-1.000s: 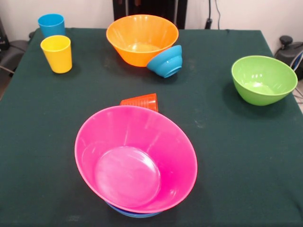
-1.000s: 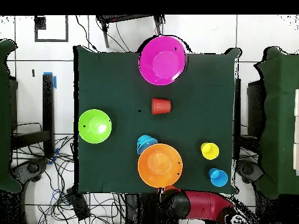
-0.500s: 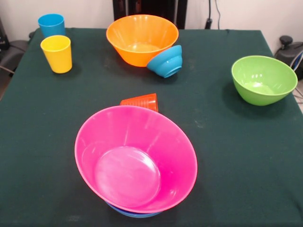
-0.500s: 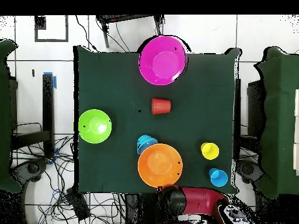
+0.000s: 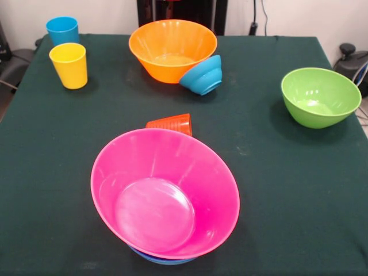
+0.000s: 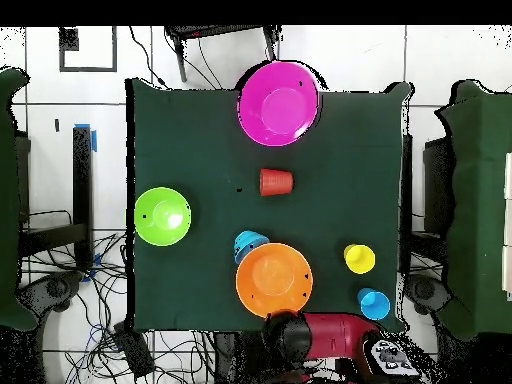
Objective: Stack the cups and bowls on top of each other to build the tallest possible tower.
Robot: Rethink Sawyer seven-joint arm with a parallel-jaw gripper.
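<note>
The tower is a large pink bowl (image 5: 167,195) (image 6: 279,102) nested over blue bowls whose rim (image 5: 161,260) shows beneath, at the table's front edge. The orange-red ribbed cup (image 5: 171,123) (image 6: 275,182) lies just behind it. The large yellow-orange bowl (image 5: 172,49) (image 6: 274,280) stands at the far side, with a small blue bowl (image 5: 202,75) (image 6: 250,244) tilted against it. The green bowl (image 5: 319,96) (image 6: 163,216) stands alone. The yellow cup (image 5: 69,65) (image 6: 359,258) and sky blue cup (image 5: 62,30) (image 6: 373,303) stand upright together. The red arm (image 6: 335,335) lies off the table by the robot's base; its gripper end (image 6: 385,355) is unclear.
The dark green table (image 5: 276,172) has open cloth between the green bowl and the tower. Cables and chairs surround the table in the overhead view.
The arm has moved only slightly by the base. The yellow-orange bowl and the small blue bowl have shifted slightly toward the table's middle.
</note>
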